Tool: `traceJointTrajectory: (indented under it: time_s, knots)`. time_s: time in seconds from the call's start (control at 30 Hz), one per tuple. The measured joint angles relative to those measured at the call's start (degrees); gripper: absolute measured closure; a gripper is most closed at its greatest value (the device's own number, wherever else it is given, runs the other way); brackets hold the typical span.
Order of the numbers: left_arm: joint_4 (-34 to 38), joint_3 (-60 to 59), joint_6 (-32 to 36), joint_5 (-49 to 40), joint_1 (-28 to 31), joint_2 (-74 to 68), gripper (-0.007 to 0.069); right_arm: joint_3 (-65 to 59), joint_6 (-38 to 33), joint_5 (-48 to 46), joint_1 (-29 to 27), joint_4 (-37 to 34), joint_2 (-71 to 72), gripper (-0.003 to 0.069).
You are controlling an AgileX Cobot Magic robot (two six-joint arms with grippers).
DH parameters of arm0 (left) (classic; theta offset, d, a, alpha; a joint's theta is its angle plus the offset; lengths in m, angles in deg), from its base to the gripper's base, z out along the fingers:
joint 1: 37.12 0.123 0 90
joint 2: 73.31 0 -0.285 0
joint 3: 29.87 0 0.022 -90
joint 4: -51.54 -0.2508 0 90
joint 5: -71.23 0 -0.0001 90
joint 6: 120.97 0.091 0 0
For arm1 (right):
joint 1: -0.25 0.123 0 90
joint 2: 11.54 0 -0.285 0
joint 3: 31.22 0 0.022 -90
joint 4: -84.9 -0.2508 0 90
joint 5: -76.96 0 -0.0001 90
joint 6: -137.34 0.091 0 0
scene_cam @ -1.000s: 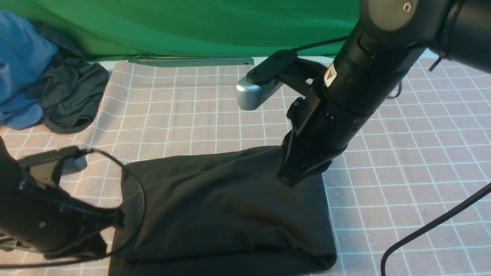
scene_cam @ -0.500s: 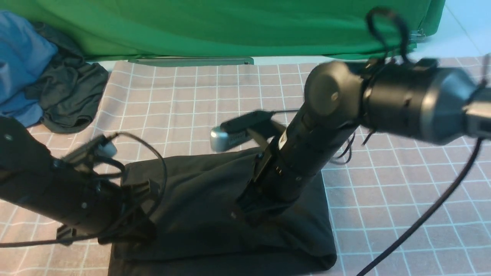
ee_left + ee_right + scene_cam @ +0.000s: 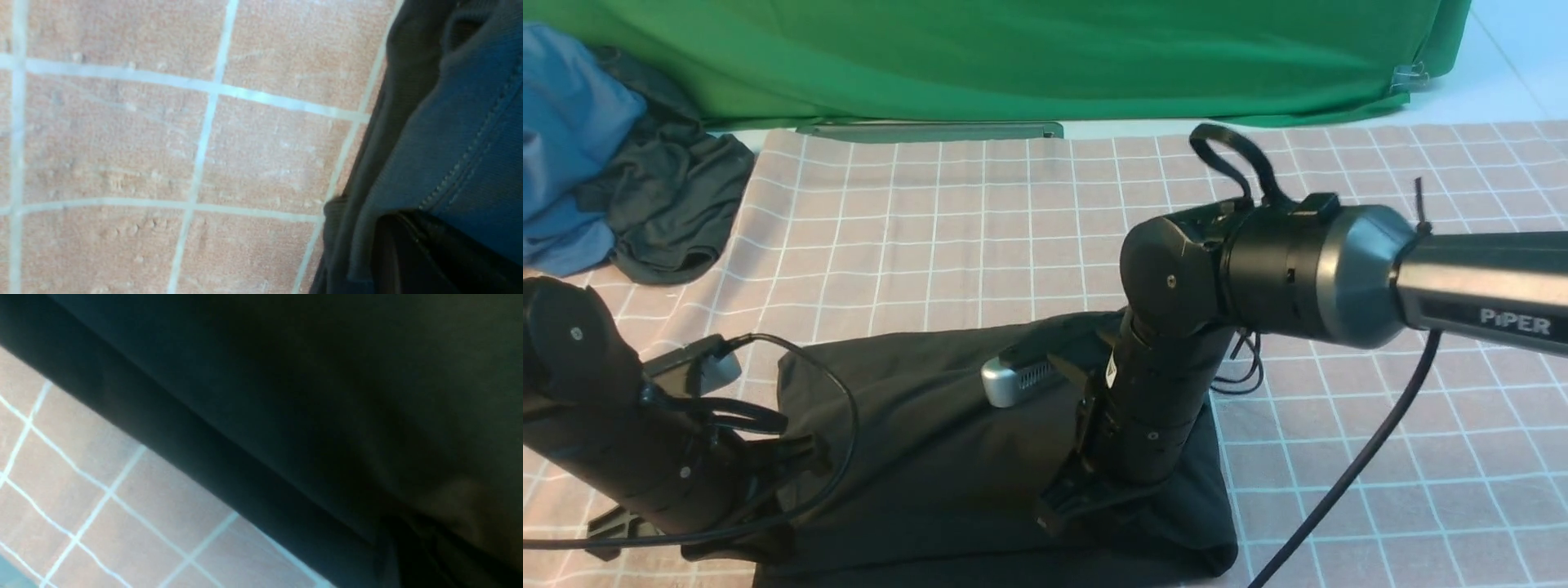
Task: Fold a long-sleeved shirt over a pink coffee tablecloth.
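You have the wide dusty-pink tablecloth with thin white grid lines (image 3: 931, 245) spread over the counter, backed by a plain green cloth (image 3: 1013, 49); at its near edge lies the large black soft-knit long-sleeved shirt (image 3: 931, 441), gathered into a compact, roughly rectangular bundle. Over the last second both arms have come down to the bundle: the right arm has dropped from high over the far right corner to low over the right half, and the left arm has swung in along the left edge. Judge this as a reach down to the shirt, with a grasp probably the next step. The right pincer (image 3: 1062, 505) is closed and empty, down on the shirt, as the right wrist view suggests from dark cloth filling the frame. The left pincer (image 3: 776, 543) is closed and empty at the left edge, by a stitched hem. The blue garment (image 3: 564, 139) and smaller dark grey garment (image 3: 670, 212) sit far left, untouched. Both sets of fingertips are hidden, the chest print is not visible, and the bundle's near edge is cut off.
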Motion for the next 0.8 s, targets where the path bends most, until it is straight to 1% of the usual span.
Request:
traceJointTrajectory:
  time_s: [0.13,0.27,0.4,0.5,0.53,0.63,0.67,0.7,0.8]
  knots:
    - [-0.5,0.1,0.1,-2.0,0.0,0.0,0.0611,0.0,0.4,-0.8,0.0,1.2,3.9,0.062]
    - [-0.1,0.5,0.7,-3.7,0.0,0.8,0.0611,0.0,0.9,0.6,-0.1,1.6,6.4,0.062]
    - [5.1,0.6,3.3,-3.3,0.0,4.4,0.0611,0.0,1.0,3.8,-0.3,0.7,6.3,0.062]
    - [10.4,0.6,6.5,-1.7,0.0,5.4,0.0611,0.0,0.9,4.2,-0.3,0.3,3.2,0.062]
    - [11.1,0.6,7.0,-1.1,0.0,5.2,0.0611,0.0,0.9,4.1,-0.3,0.3,2.3,0.062]
    - [10.5,0.6,7.8,-0.2,0.0,3.6,0.0611,-0.1,0.9,2.4,-0.4,0.6,0.0,0.0618]
    - [9.1,0.6,6.8,0.0,0.0,2.2,0.0611,-0.4,1.0,1.3,-0.4,1.2,-0.4,0.0617]
    - [7.9,0.5,6.1,0.1,0.0,1.2,0.0611,-0.6,1.2,0.4,-0.4,2.3,-0.5,0.0617]
    - [6.1,-0.8,4.3,0.6,0.0,-1.0,0.061,-2.0,5.3,-1.7,-0.4,7.5,0.0,0.0615]
